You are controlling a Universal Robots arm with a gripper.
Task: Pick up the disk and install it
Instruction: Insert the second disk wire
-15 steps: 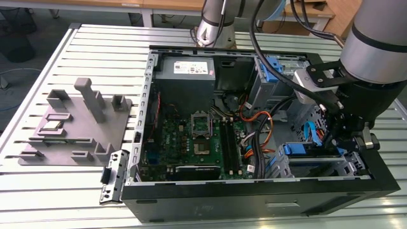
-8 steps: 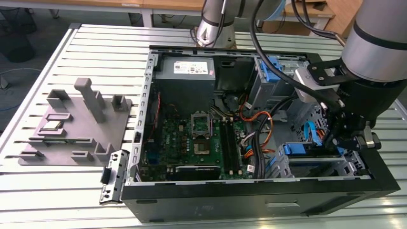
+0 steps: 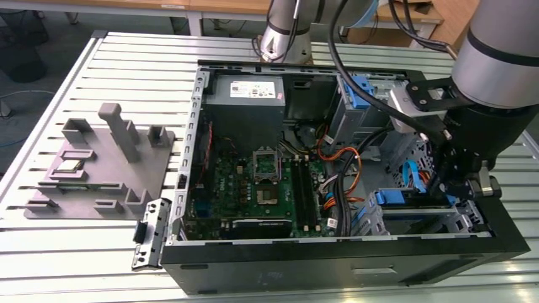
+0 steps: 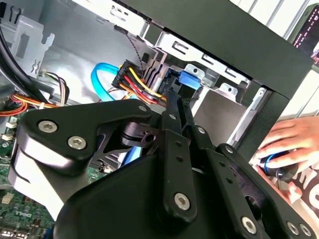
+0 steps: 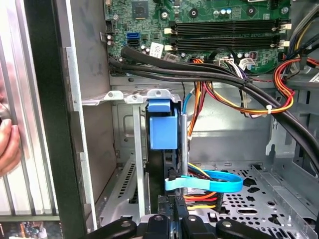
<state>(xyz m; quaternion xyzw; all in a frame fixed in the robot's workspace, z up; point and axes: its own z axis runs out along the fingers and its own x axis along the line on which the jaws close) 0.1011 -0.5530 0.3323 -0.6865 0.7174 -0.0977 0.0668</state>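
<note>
I am viewing the gripper (image 3: 449, 188) from the exterior view: it is reaching down into the open case (image 3: 337, 268) at the corner on the exterior view's right, just above the drive cage (image 3: 421, 221). The disk (image 5: 163, 124) is sitting edge-on in that cage, its blue end facing out of the slot, just under the cage's tabs. In the second wrist view the gripper (image 4: 175, 107) is pointing straight at that blue end and lying close to it; I cannot tell whether it is clenched or released. A blue flat cable (image 5: 209, 180) is looping across beside the disk. A person's hand (image 4: 289, 142) is resting outside the case wall. The motherboard (image 3: 252, 189) and power supply (image 3: 246, 91) are lying well apart from the gripper.
</note>
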